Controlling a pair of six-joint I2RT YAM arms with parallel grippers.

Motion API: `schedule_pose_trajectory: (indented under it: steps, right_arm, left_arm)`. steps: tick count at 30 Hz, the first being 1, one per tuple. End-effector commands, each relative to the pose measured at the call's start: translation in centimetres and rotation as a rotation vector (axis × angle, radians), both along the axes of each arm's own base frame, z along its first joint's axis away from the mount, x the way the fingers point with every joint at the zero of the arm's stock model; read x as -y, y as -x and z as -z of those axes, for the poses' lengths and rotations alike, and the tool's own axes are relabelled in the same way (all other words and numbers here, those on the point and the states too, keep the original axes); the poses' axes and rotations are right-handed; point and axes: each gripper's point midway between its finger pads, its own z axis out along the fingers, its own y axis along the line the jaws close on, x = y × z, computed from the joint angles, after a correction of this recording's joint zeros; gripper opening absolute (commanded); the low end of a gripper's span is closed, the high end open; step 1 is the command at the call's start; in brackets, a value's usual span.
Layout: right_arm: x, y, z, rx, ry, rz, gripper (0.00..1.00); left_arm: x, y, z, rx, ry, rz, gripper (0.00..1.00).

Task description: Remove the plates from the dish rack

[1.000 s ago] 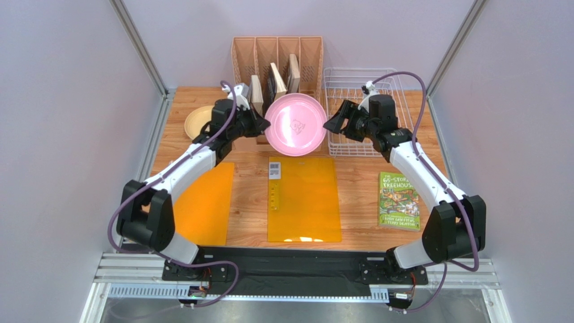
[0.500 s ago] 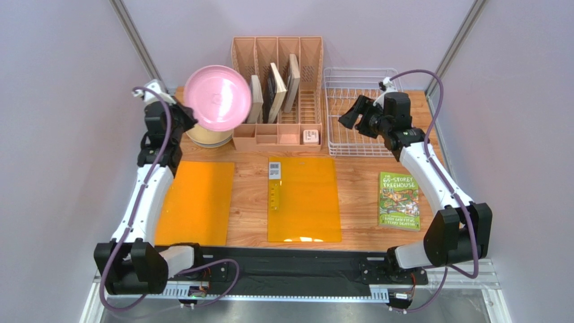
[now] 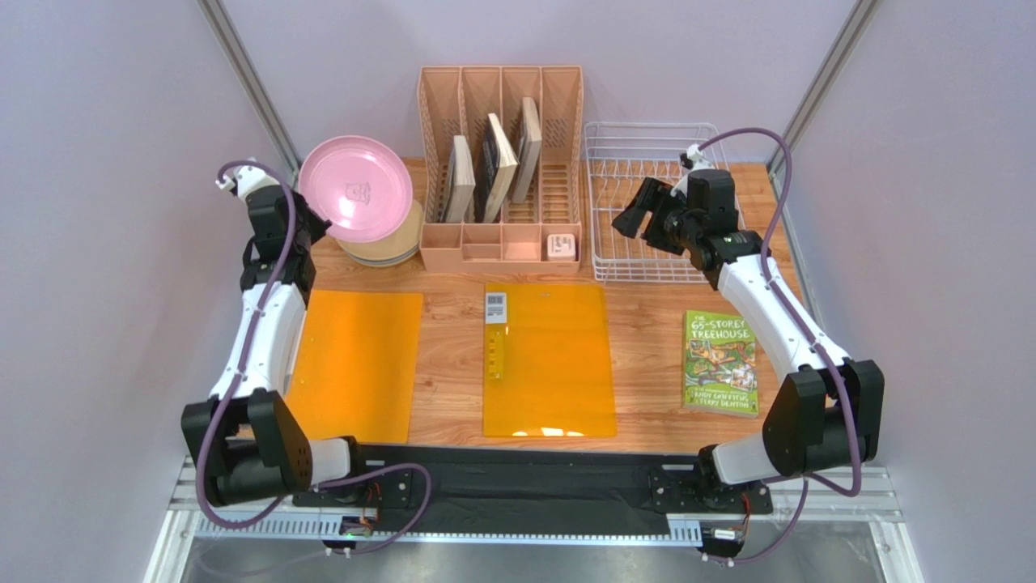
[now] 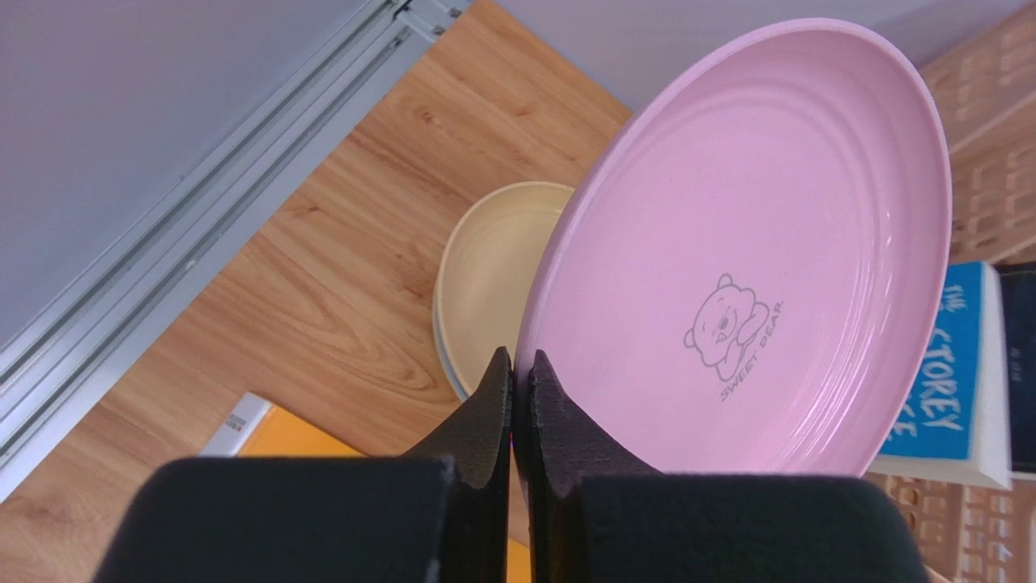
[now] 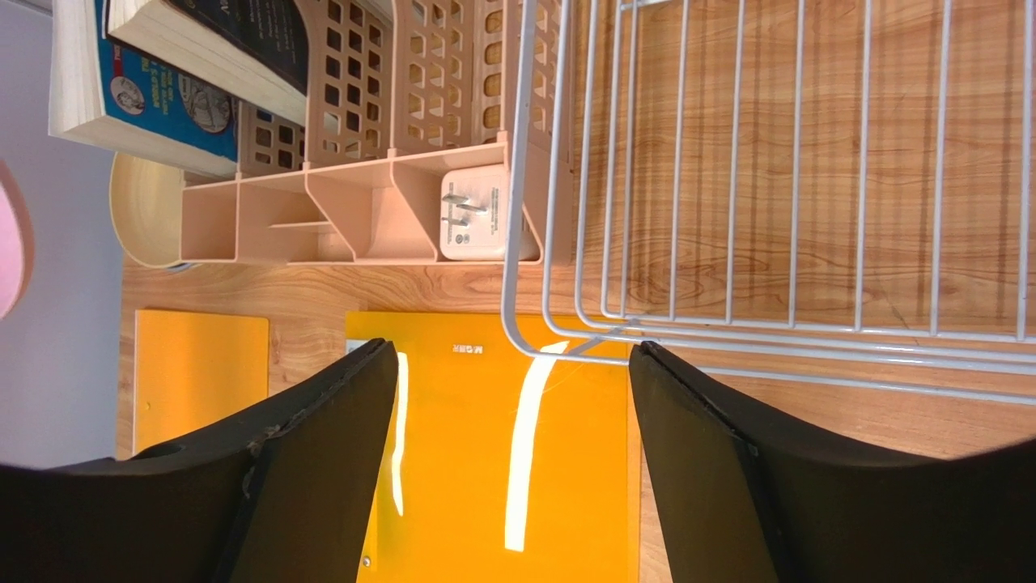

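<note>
**Pink plate tilted over the stack left of the organizer**

Top view: the left gripper (image 3: 304, 226) pinches the pink plate (image 3: 356, 188), which is tilted above the plate stack (image 3: 392, 250) just left of the organizer (image 3: 501, 250). The right gripper (image 3: 635, 216) hangs spread wide over the dish rack (image 3: 645, 277), just right of the organizer.

Left wrist view: the bear print and the pale yellow plate (image 4: 493, 279) beneath show.

Right wrist view: the jaws stand wide above the rack's corner beside the organizer.

Half a second earlier the plate stood higher and more upright.

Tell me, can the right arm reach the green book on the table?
Probably yes. The green book lies flat just beside the right arm, with nothing on top of it. The right gripper is open and empty above the dish rack corner, so it looks free to go.
</note>
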Motion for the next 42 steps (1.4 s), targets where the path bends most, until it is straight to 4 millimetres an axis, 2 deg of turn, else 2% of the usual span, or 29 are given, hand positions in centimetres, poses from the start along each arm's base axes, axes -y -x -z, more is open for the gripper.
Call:
schedule_pose_trajectory:
  steps: [1, 7, 8, 10, 11, 13, 16, 21, 25, 33, 36, 38, 41, 42]
  right_arm:
    - [1.2, -0.7, -1.7, 0.063, 0.042, 0.031, 0.77]
    - [1.4, -1.0, -1.9, 0.067, 0.053, 0.033, 0.77]
    - [1.3, -1.1, -1.9, 0.063, 0.051, 0.032, 0.77]
    - [1.3, -1.3, -1.5, 0.055, 0.049, 0.032, 0.77]
    - [1.2, -1.4, -1.5, 0.053, 0.050, 0.032, 0.77]
    - [1.1, -1.6, -1.1, 0.043, 0.050, 0.026, 0.77]
    - [1.0, -2.0, -0.7, 0.032, 0.050, 0.026, 0.77]
    - [1.0, -2.5, -0.4, 0.024, 0.056, 0.025, 0.77]
    - [0.9, -3.1, 0.3, 0.008, 0.058, 0.023, 0.77]
    - [0.7, -3.5, 0.8, -0.008, 0.057, 0.017, 0.78]
    - [0.7, -3.4, 0.9, -0.010, 0.061, 0.016, 0.78]
    - [0.9, -3.3, 1.0, -0.011, 0.065, 0.020, 0.78]
    - [0.8, -3.3, 1.1, -0.011, 0.066, 0.016, 0.78]
    - [0.8, -3.2, 1.2, -0.015, 0.064, 0.014, 0.78]
  left_arm:
    - [-1.9, -2.0, 0.4, 0.039, 0.020, -0.056, 0.00]
    - [-2.2, -4.4, 3.1, 0.008, 0.057, -0.058, 0.00]
    - [-2.3, -5.0, 4.2, -0.006, 0.063, -0.057, 0.00]
    - [-2.6, -5.8, 4.7, -0.011, 0.067, -0.067, 0.00]
    - [-2.7, -6.4, 5.7, -0.025, 0.076, -0.072, 0.00]
    - [-2.8, -7.2, 6.0, -0.023, 0.078, -0.065, 0.00]
    - [-3.2, -8.6, 7.7, -0.030, 0.089, -0.073, 0.00]
    - [-2.9, -10.5, 8.8, -0.031, 0.102, -0.051, 0.00]
    - [-3.1, -11.1, 10.6, -0.064, 0.111, -0.048, 0.00]
    - [-1.2, -11.2, 13.7, -0.143, 0.132, -0.010, 0.00]
    - [-0.4, -10.5, 14.7, -0.174, 0.121, -0.018, 0.11]
    - [0.2, -10.8, 14.7, -0.180, 0.118, 0.004, 0.12]
    - [0.6, -10.6, 14.8, -0.193, 0.108, 0.018, 0.19]
    - [0.8, -10.7, 14.7, -0.193, 0.112, 0.031, 0.34]
